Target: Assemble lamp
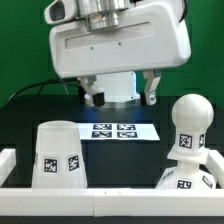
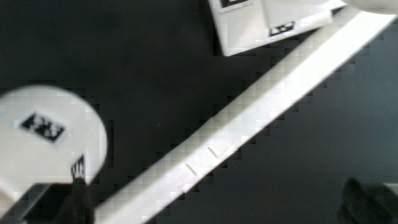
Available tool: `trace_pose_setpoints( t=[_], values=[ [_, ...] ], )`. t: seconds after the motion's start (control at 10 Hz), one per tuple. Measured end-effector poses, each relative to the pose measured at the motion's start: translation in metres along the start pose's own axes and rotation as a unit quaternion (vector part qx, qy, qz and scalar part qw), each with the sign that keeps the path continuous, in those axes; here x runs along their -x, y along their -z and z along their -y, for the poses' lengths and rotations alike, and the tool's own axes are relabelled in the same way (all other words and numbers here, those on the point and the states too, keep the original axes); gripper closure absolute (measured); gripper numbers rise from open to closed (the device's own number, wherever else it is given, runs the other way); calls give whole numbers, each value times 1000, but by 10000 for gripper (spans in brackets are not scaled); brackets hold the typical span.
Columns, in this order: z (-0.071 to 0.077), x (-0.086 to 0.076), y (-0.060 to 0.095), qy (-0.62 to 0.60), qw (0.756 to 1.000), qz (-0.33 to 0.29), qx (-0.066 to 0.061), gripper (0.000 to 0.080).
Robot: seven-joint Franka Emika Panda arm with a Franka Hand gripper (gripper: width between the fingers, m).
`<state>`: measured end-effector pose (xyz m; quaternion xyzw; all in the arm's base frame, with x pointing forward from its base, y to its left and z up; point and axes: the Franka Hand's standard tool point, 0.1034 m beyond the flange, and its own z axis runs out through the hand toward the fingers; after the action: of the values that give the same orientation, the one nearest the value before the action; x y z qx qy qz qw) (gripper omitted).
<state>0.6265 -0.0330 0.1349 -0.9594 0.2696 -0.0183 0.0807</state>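
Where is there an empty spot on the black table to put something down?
Bare black table lies between the shade and the bulb, in front of the marker board. It is crowded at the exterior view's right, where the bulb stands on the base by the white wall.

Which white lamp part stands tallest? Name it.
The bulb, at the exterior view's right: its rounded head tops a tagged neck seated on the blocky base. The shade at the left stands lower.

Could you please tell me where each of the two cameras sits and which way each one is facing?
Exterior view: off the arm, low at table height, facing the arm head-on; shows its claw above the marker board.
Wrist view: on the wrist, looking down at the table; only dark fingertips show.
Shared: the shade, the white rail and probably the base.
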Motion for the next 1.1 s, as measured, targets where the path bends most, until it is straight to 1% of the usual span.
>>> trace_pose_setpoints(
  t=[0.2, 0.3, 0.6, 0.7, 0.9, 1.1],
  values=[
    [-9, -2, -11, 43, 999, 3, 5, 101],
    [-18, -4, -14, 53, 999, 4, 8, 101],
    [-48, -19, -10, 70, 997, 0, 10, 101],
    [-50, -20, -11, 70, 997, -2, 11, 101],
    [-56, -20, -24, 70, 997, -12, 16, 101],
    [-51, -16, -35, 73, 997, -20, 20, 101]
  ],
)
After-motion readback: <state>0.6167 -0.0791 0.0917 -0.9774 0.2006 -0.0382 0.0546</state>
